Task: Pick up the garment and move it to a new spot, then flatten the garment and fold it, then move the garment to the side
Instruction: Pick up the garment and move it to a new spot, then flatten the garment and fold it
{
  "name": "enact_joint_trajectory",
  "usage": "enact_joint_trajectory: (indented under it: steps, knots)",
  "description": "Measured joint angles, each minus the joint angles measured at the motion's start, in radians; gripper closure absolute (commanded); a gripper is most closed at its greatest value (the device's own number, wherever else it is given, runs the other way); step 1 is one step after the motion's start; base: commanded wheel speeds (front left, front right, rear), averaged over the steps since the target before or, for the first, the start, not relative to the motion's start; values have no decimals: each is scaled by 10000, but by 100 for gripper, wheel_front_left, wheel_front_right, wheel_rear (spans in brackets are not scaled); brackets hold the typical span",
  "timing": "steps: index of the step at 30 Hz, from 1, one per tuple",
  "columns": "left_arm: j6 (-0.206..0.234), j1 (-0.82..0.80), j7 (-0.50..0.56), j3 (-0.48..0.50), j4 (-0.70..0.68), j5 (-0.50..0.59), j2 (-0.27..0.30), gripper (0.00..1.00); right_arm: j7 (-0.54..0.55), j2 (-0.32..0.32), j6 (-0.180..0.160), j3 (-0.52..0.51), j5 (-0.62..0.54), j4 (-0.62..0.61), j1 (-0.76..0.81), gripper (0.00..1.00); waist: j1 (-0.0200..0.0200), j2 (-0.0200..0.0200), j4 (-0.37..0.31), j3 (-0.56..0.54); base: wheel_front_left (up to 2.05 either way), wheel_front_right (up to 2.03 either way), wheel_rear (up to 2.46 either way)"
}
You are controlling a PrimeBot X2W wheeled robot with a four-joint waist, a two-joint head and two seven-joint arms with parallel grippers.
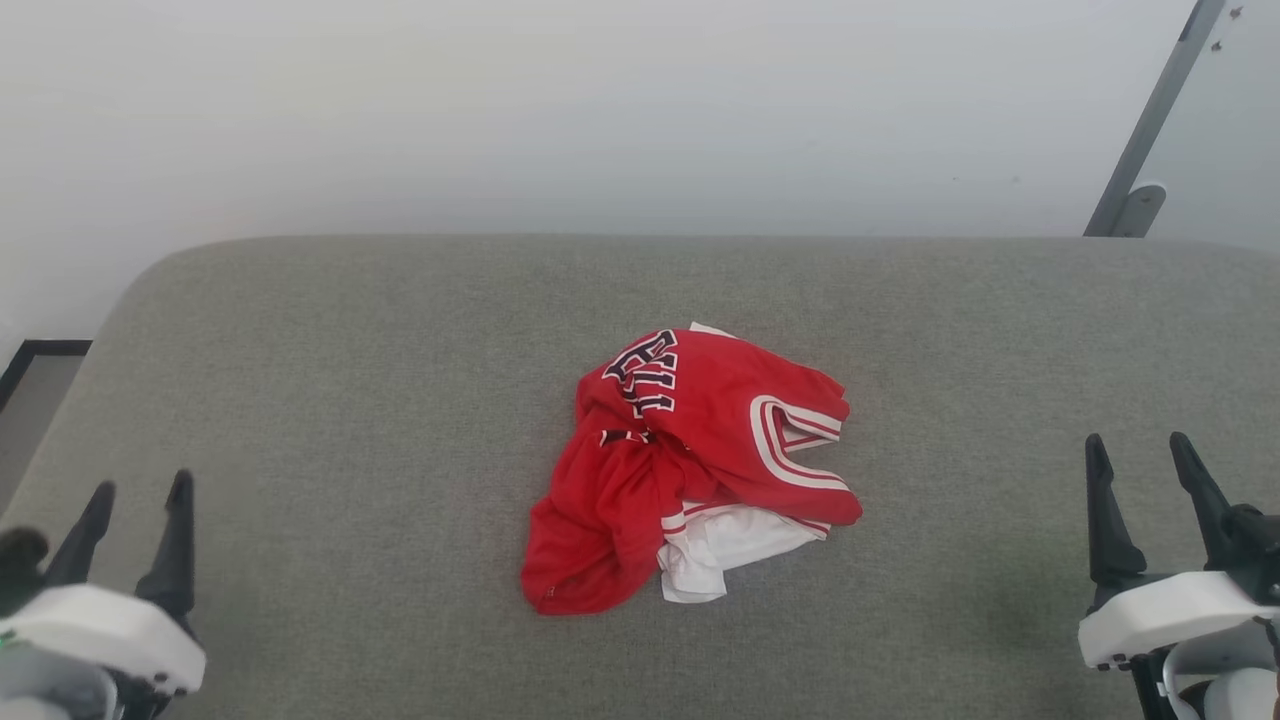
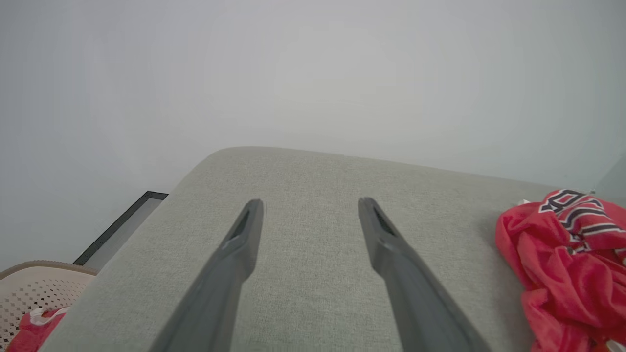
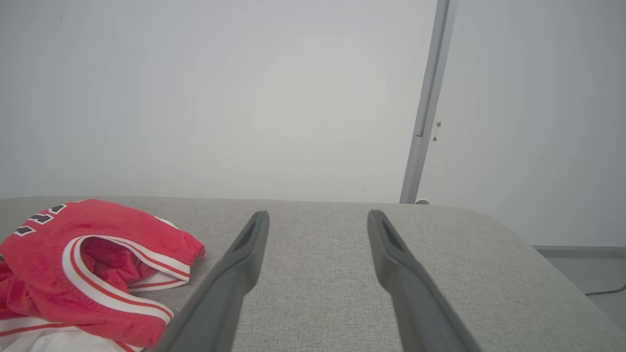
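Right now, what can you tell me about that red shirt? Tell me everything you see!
The red shirt is soft-looking cloth, crumpled in a heap near the middle of the grey padded surface. White fabric peeks out at its near edge, white-and-red striped trim rings an opening, and black-and-white letters show on its far part, partly folded. Only the surface touches it; the left claw and right claw sit open, apart on either side.

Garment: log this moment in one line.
garment crumpled on cushion | left gripper open | right gripper open | pickup not begun
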Motion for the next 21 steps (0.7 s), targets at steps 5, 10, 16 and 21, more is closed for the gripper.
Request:
enact_joint_trajectory:
  steps: [5,10,16,21]
  knots:
    - [21,626,-157,345,-263,-73,31,0,-2,27,0,-96,-17,-48,79,0,0,0,39,-33,0,0,0]
    - [31,863,-199,466,-491,-73,29,0,0,79,0,-151,-44,-123,148,0,0,0,104,-50,0,0,0]
    - [115,968,-201,502,-652,-104,8,0,-2,138,0,-119,-61,-134,150,0,0,0,122,-56,0,0,0]
    - [119,1072,-157,489,-790,-150,-6,0,-2,142,0,-105,-61,-144,154,0,0,0,107,-34,0,0,0]
